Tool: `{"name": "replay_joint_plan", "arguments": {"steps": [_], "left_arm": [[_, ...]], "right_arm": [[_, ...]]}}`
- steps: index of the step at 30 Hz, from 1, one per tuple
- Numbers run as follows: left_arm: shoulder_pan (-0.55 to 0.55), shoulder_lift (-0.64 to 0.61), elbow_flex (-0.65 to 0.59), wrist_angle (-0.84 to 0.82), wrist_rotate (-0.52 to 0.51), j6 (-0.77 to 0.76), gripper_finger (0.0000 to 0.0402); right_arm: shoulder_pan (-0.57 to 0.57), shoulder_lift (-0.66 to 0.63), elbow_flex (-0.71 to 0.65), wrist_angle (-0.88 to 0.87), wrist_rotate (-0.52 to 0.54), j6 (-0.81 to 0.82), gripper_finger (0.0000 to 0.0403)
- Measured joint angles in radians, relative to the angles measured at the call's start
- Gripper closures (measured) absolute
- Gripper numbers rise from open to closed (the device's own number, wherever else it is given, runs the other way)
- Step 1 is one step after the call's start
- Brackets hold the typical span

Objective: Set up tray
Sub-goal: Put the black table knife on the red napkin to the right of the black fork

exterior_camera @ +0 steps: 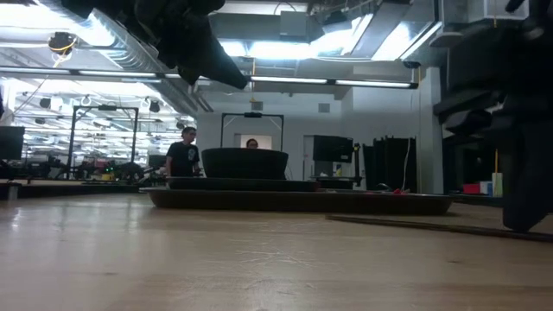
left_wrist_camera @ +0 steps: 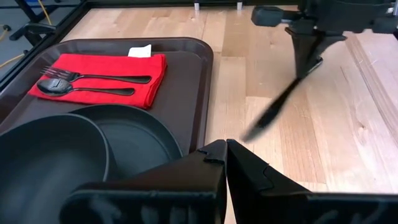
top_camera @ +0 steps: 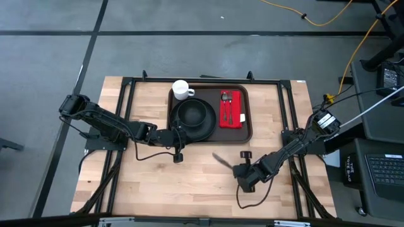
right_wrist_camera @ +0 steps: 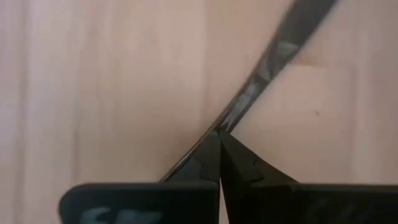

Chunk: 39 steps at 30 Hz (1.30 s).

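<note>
Tray [top_camera: 247,129]: dark brown, rounded corners, raised rim; lies at the far middle of the wooden table [top_camera: 158,183].
Plate [top_camera: 211,129]: round, black, on the left half of the tray; a black bowl [top_camera: 191,113] sits on it.
Napkin [top_camera: 231,109]: red, folded, on the right half of the tray; a dark fork [left_wrist_camera: 99,77] and spoon [left_wrist_camera: 81,89] lie side by side on it.
Mug [top_camera: 182,89]: white, at the tray's far left corner.
Knife [top_camera: 223,160]: dark, on the bare table, nearer than the tray and apart from it.
Left gripper [top_camera: 178,155]: near the tray's near left corner, just beside the plate; fingers [left_wrist_camera: 249,180] pressed together, holding nothing.
Right gripper [top_camera: 236,168]: low over the table, nearer than the tray; fingers [right_wrist_camera: 239,165] closed on one end of the knife.
Background: two people stand in the room beyond the table, seen in the low view.
</note>
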Motion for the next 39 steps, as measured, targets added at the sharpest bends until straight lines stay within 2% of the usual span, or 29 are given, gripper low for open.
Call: {"name": "replay_joint_plan", "arguments": {"steps": [6, 14, 22, 26, 32, 39], "left_arm": [[0.000, 0.000, 0.000, 0.000, -0.001, 0.000, 0.0398], [0.000, 0.000, 0.000, 0.000, -0.001, 0.000, 0.0398], [0.000, 0.000, 0.000, 0.000, -0.001, 0.000, 0.0398], [0.000, 0.000, 0.000, 0.000, 0.012, 0.000, 0.0398], [0.000, 0.000, 0.000, 0.000, 0.036, 0.000, 0.0398], [-0.009, 0.000, -0.001, 0.029, 0.031, -0.005, 0.0398]], "right_arm": [[0.000, 0.000, 0.000, 0.043, -0.032, -0.078, 0.0401], [0.000, -0.008, 0.000, 0.045, -0.026, -0.072, 0.0402], [0.001, -0.089, 0.000, 0.021, -0.015, -0.016, 0.0402], [0.017, -0.148, 0.000, -0.044, -0.014, 0.048, 0.0402], [0.076, -0.240, 0.000, -0.189, 0.017, 0.234, 0.0402], [0.122, -0.211, 0.000, -0.243, -0.003, 0.385, 0.0402]]}}
